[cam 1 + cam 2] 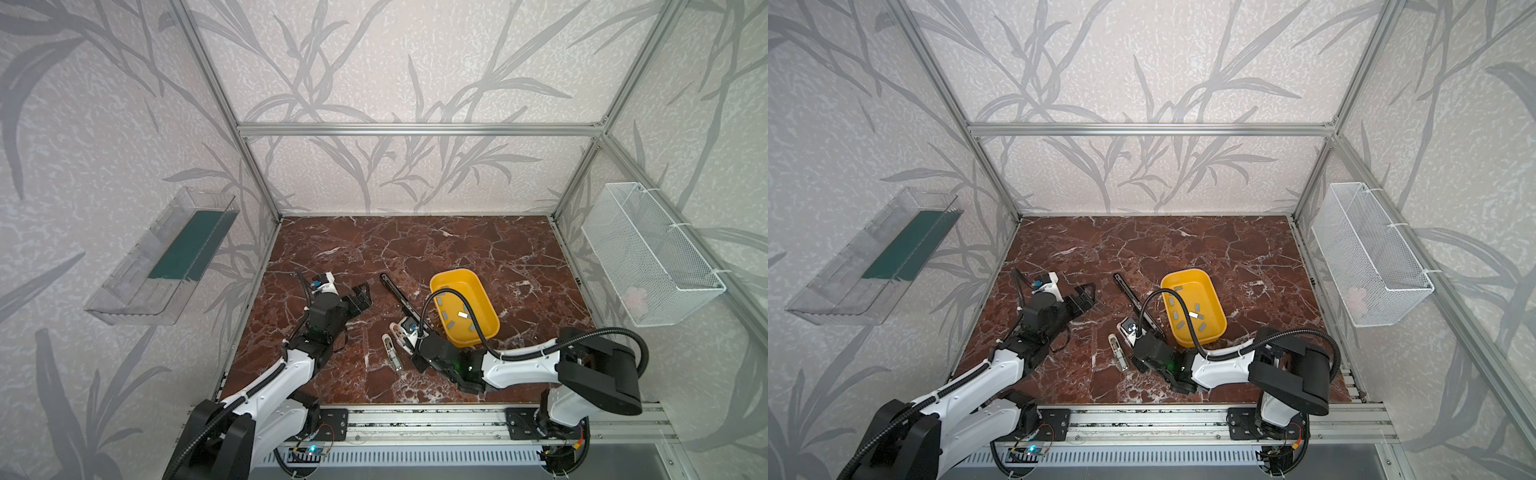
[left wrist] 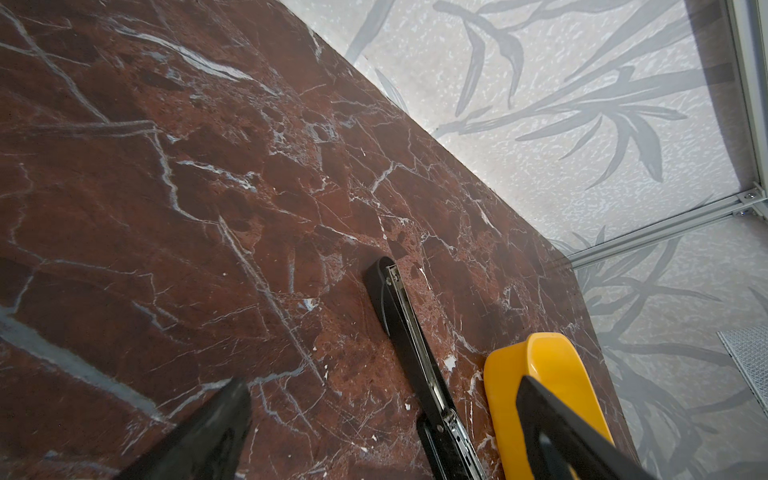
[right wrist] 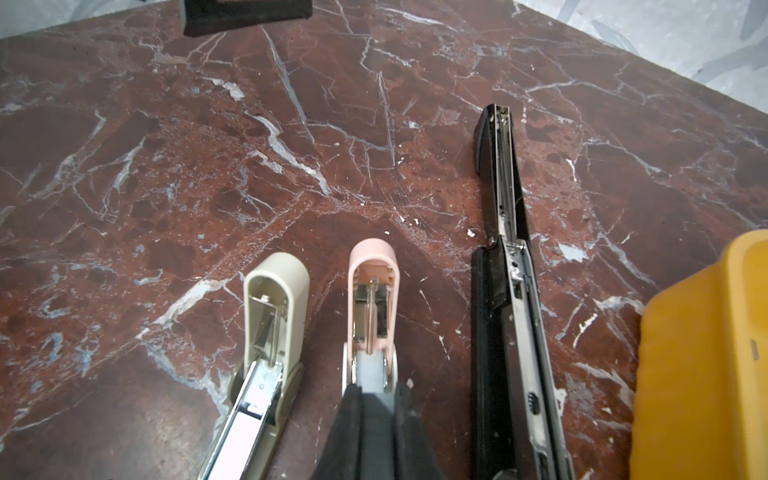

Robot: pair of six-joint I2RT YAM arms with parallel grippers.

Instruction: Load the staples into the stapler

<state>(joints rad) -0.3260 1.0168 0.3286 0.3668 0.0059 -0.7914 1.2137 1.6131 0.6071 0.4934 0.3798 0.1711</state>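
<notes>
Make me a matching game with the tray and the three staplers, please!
Things:
1 tray
2 black stapler
3 pink stapler
4 beige stapler

Places:
A at the tips of the right end effector
B the stapler farthest from the tray
C holds the staples
D between the pink stapler and the tray

Pairs: 1-C, 2-D, 3-A, 4-B
</notes>
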